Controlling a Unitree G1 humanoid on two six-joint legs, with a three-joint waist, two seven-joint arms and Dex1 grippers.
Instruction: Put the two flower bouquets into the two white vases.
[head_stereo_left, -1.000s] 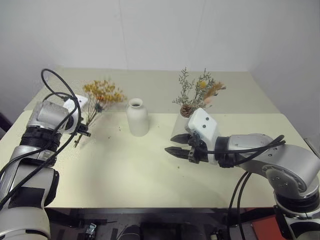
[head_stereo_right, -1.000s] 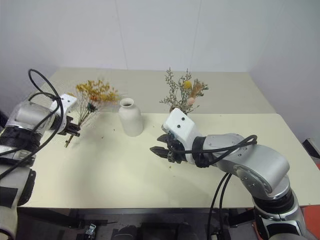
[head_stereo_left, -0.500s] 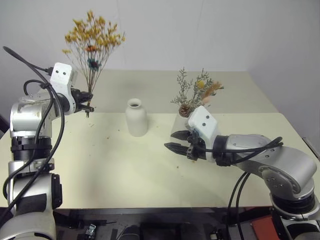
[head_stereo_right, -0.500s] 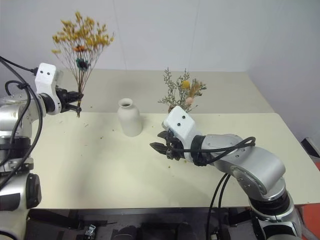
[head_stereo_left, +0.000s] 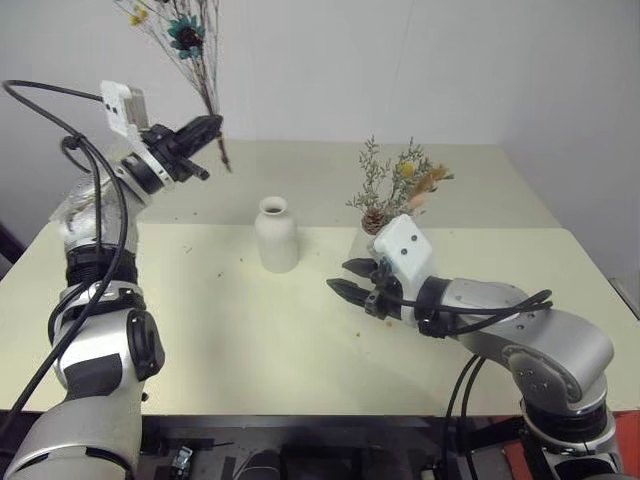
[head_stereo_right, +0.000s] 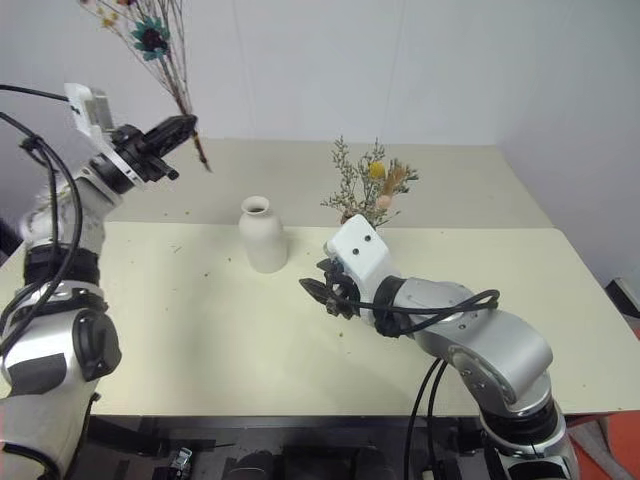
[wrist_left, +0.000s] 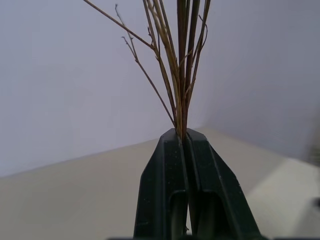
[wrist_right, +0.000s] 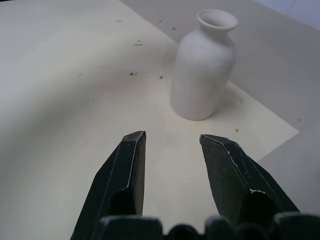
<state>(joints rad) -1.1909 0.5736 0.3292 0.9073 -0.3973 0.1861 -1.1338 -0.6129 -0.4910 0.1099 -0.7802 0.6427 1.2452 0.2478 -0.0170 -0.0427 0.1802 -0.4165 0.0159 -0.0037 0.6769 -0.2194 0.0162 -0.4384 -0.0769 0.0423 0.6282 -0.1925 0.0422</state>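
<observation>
Yellow-orange bouquet (head_stereo_left: 190, 40) lifted higher by left gripper (head_stereo_left: 205, 130).

A pale cream table (head_stereo_left: 250, 360) spans the scene, strewn with small dried crumbs (wrist_right: 132, 74). A plain white wall (head_stereo_left: 420, 60) stands at the far side.

Lab-like test room: bare white walls (head_stereo_left: 400, 60), plain cream table (head_stereo_left: 250, 340).

Bottle vase (head_stereo_left: 276, 234) mid-table (head_stereo_left: 200, 340), sprig bouquet (head_stereo_left: 396, 185) right, stemmed bouquet (head_stereo_left: 195, 60) raised left
</observation>
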